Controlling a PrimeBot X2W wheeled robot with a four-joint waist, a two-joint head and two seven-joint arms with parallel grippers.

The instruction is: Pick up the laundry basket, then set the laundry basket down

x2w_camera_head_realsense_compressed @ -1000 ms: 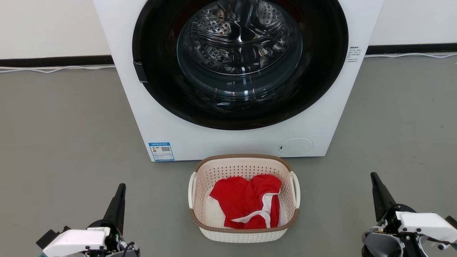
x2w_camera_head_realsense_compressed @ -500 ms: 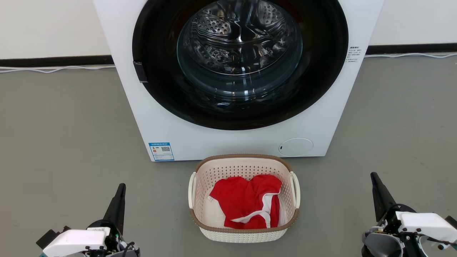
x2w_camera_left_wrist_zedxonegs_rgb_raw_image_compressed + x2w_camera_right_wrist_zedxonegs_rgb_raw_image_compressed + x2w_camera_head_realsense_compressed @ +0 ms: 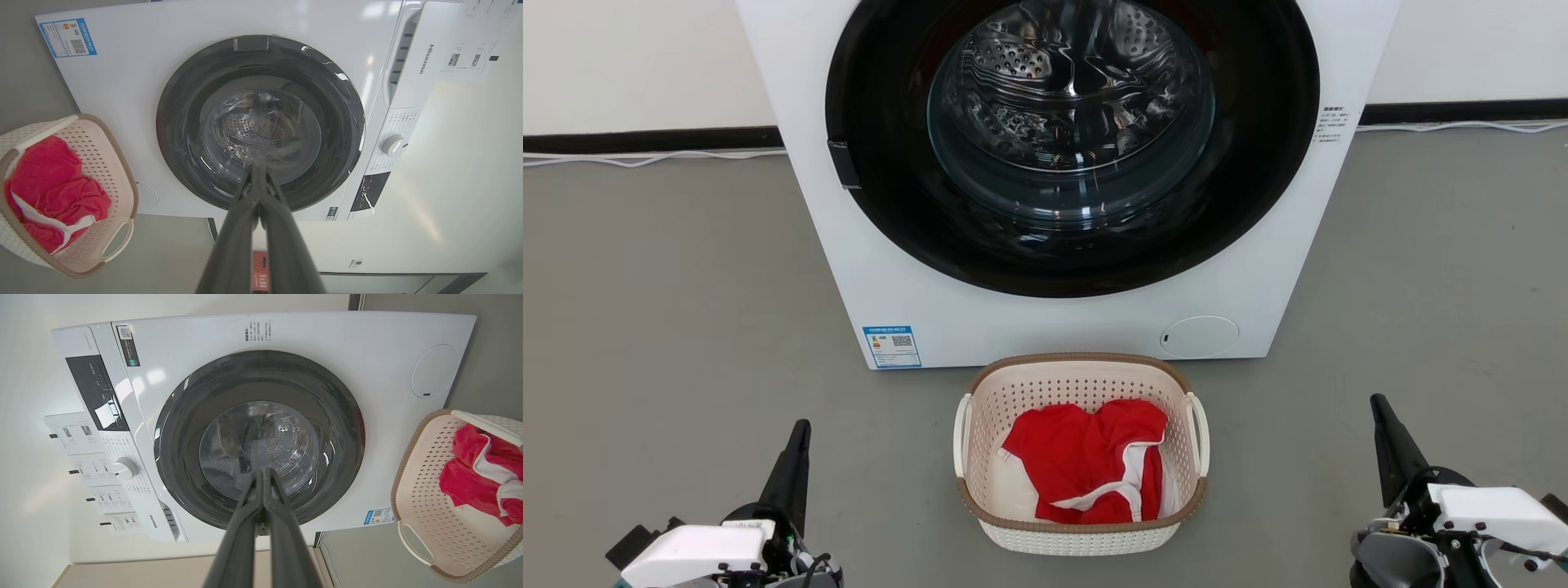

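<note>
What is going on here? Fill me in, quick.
Nothing is being handled at this moment. The laundry basket sits on the grey floor right in front of the washing machine, with a red garment inside it. The left gripper and the right gripper hover low on either side, both shut and well apart from the basket. The pick-up has not yet begun.
</note>
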